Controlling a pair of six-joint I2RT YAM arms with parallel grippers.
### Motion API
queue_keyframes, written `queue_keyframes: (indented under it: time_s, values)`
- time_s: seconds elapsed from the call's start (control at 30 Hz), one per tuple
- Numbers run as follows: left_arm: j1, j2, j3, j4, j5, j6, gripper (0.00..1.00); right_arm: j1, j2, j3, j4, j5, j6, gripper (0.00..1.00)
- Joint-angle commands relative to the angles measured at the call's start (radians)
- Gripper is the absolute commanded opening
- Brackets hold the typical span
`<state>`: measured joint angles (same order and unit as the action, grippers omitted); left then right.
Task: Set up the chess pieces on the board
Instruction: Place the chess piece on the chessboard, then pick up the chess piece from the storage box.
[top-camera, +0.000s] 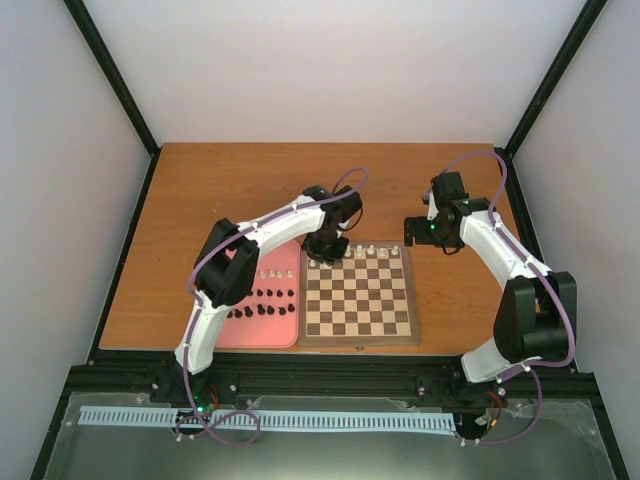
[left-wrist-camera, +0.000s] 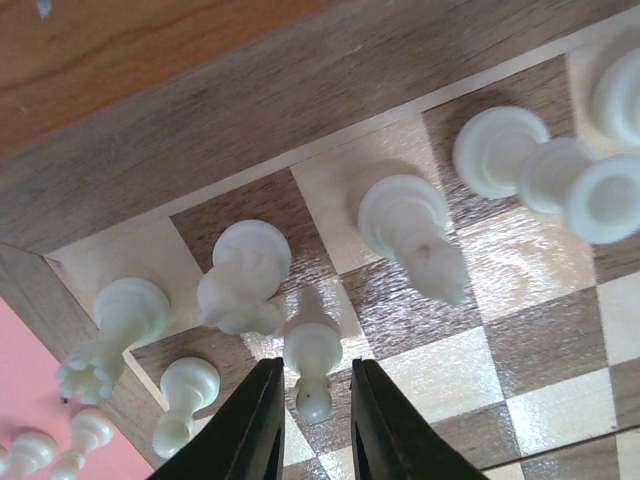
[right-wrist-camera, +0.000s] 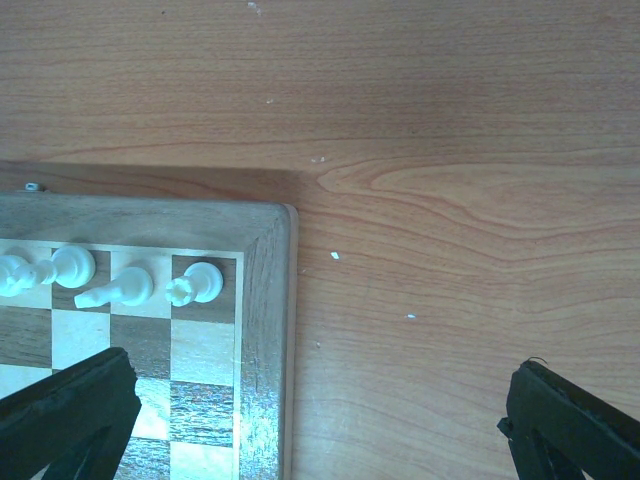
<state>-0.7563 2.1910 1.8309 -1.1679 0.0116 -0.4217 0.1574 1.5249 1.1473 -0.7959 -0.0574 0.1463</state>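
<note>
The board (top-camera: 358, 341) lies at the table's near middle, with white chess pieces (top-camera: 362, 249) along its far row. My left gripper (top-camera: 325, 250) hovers over the board's far left corner. In the left wrist view its jaws (left-wrist-camera: 316, 372) are slightly parted around an upright white pawn (left-wrist-camera: 312, 355), with thin gaps on both sides. A rook (left-wrist-camera: 115, 322), a knight (left-wrist-camera: 243, 280), a bishop (left-wrist-camera: 410, 228) and a second pawn (left-wrist-camera: 185, 392) stand around it. My right gripper (top-camera: 415, 228) hangs wide open with nothing between its fingers (right-wrist-camera: 70, 410), beyond the board's far right corner (right-wrist-camera: 262, 330).
A pink tray (top-camera: 262, 332) lies against the board's left side, holding rows of black pieces (top-camera: 262, 296) and a few white ones (top-camera: 270, 273). A white rook (right-wrist-camera: 197, 283) stands on the board's far right corner square. Bare wooden table (right-wrist-camera: 450, 250) lies beyond the board's far and right sides.
</note>
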Motion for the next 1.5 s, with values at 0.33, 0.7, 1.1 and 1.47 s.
queue_keyframes:
  time_s: [0.33,0.7,1.1,1.47]
  values:
    - [0.022,-0.136,0.198,-0.13,-0.018,0.015,0.3,-0.009,-0.001,0.013,0.002,0.002,-0.004,1.0]
    - [0.4,-0.483,-0.294,0.018,-0.035,-0.112,0.56,-0.009,-0.003,0.016,0.006,-0.018,-0.004,1.0]
    - [0.612,-0.51,-0.618,0.193,0.214,-0.231,0.43,-0.009,-0.009,0.013,-0.002,-0.017,-0.003,1.0]
    - [0.613,-0.493,-0.698,0.233,0.278,-0.255,0.42,-0.009,-0.017,-0.002,-0.002,-0.01,0.002,1.0]
